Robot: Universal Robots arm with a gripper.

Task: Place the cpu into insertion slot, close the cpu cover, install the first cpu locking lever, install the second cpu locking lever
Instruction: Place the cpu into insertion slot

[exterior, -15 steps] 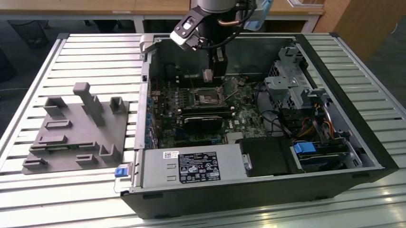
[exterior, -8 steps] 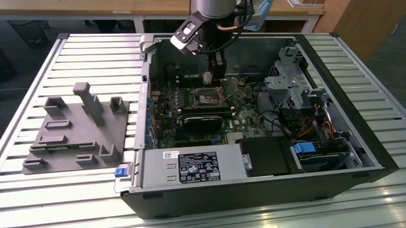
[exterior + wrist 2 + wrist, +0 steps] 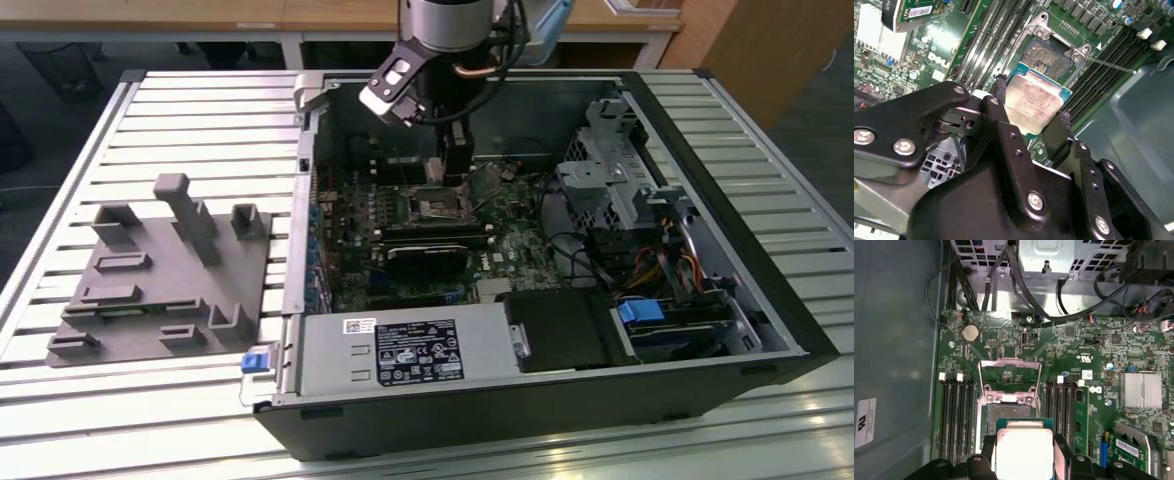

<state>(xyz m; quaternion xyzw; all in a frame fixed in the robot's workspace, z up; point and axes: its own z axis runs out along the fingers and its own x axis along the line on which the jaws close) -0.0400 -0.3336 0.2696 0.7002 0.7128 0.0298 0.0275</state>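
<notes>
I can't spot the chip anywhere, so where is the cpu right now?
In the second wrist view the cpu is gripped in the claw, close to the open slot and not yet seated in it.

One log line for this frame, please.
claw: shut on cpu | cpu: held near insertion slot, not seated | insertion slot: empty | cpu cover: raised open

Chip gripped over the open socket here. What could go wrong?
The tool pinches the cpu by two edges, off to one side of the insertion slot; it could land skewed on the contacts. The raised cpu cover stands close by and could be snagged.
</notes>
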